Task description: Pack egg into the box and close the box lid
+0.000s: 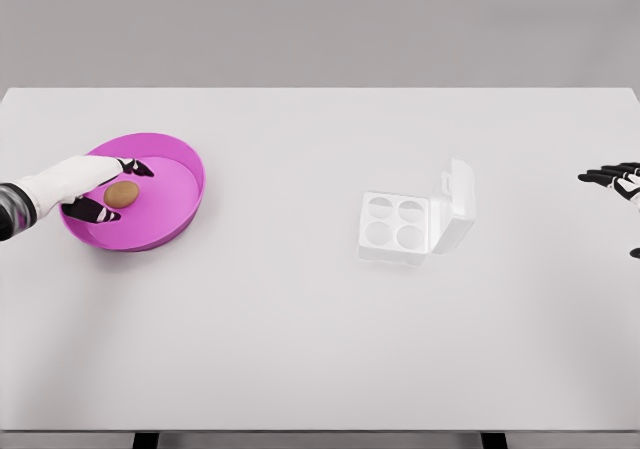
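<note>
Two dark-tipped fingers (104, 212) of the left hand (88, 181) stood spread on either side of the brown egg (122, 194), one on its far side and one on its near side, close around it; whether they pressed on it could not be told. Egg and hand sat inside a shallow magenta bowl (185, 184) at the left of the white surface (300, 349). Well apart to the right, near the middle, lay the white egg box (397, 227) with four round cups showing, its lid (458, 204) swung back and standing up on the right side. At the far right edge the right hand (615, 179) showed, fingers loosely extended and holding nothing.
</note>
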Tool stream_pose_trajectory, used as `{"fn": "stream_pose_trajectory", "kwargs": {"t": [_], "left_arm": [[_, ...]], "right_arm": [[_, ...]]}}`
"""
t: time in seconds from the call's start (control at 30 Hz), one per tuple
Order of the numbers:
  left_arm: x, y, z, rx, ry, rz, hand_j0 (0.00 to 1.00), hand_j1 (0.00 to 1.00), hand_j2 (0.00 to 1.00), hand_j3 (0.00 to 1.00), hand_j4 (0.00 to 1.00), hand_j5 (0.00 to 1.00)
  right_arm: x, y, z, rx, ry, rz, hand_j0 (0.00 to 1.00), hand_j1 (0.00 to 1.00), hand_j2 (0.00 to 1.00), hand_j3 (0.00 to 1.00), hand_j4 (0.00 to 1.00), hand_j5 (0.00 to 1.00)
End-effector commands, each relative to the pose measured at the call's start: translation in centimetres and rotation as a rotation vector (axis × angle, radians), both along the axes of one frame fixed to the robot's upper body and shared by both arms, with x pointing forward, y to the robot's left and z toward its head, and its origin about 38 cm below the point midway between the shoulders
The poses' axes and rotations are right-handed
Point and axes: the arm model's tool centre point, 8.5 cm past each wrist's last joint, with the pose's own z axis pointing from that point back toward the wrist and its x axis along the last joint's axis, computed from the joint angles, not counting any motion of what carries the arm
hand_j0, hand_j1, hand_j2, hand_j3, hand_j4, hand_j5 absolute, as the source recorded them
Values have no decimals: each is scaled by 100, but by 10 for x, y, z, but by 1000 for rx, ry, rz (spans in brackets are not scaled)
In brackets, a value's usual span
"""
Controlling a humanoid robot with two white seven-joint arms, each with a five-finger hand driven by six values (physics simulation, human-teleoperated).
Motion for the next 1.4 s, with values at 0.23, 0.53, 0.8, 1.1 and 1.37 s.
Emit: {"fn": "stream_pose_trajectory", "kwargs": {"t": [0.23, 0.53, 0.8, 1.1, 1.37], "left_arm": [[0, 1, 0, -2, 0, 2, 76, 76, 76, 76, 76, 76], [0, 7, -5, 0, 17, 20, 74, 74, 74, 74, 74, 74], [0, 7, -6, -3, 17, 20, 67, 67, 67, 67, 67, 67], [0, 7, -5, -3, 16, 21, 55, 55, 55, 55, 55, 55], [1, 7, -2, -9, 10, 21, 45, 45, 45, 45, 45, 45]], "right_arm": [[0, 0, 1, 7, -1, -2, 100, 100, 100, 100, 100, 100], [0, -1, 0, 8, 2, -5, 100, 100, 100, 100, 100, 100], [0, -1, -1, 11, 1, -5, 100, 100, 100, 100, 100, 100], [0, -1, -1, 12, 1, -5, 100, 100, 100, 100, 100, 100], [0, 0, -1, 15, -2, -6, 100, 100, 100, 100, 100, 100]]}}
